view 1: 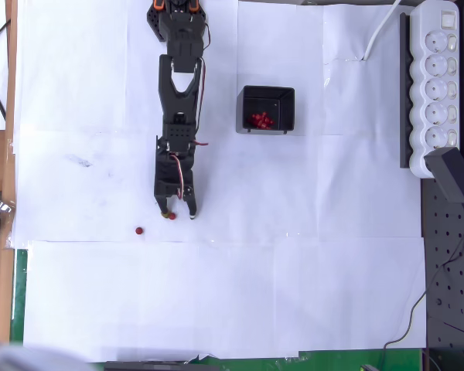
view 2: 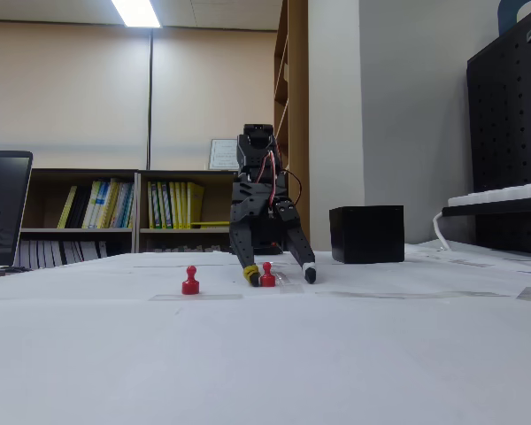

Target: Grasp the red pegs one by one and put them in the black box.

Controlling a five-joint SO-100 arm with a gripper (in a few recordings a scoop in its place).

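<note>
My gripper (view 1: 179, 216) (view 2: 280, 276) is down at the white paper with its fingers spread open. One red peg (view 1: 172, 216) (view 2: 267, 275) stands upright between them, close to the yellow-tipped finger (view 2: 250, 277). Another red peg (view 1: 139, 230) (view 2: 190, 281) stands alone on the paper, to the left of the gripper in both views. The black box (view 1: 267, 109) (view 2: 366, 234) sits to the right of the arm and holds a small heap of red pegs (view 1: 261, 120), seen in the overhead view.
A white power strip (view 1: 438, 85) lies along the right edge beside a black pegboard (view 1: 452, 255). White paper sheets (view 1: 232, 294) cover the table. The arm's base (view 1: 174, 15) stands at the top.
</note>
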